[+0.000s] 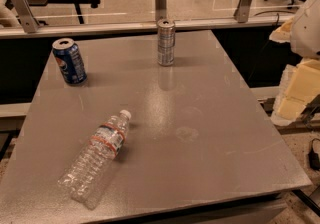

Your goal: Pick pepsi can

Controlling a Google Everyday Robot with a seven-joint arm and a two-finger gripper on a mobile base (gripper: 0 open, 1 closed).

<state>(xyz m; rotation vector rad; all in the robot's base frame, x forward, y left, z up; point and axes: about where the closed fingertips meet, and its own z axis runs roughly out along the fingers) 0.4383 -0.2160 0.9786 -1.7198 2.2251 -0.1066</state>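
Three items on table (215, 133), pepsi can (70, 63) upright far left, silver can (166, 43) upright mid-back, bottle (97, 160) lying in front, pincer partly in view at right edge.

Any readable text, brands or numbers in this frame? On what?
None legible.
The blue can: round red-white-blue logo, lettering blurred.
The silver can: print blurred.
The bottle: label too blurred.
The gripper is partly in view.
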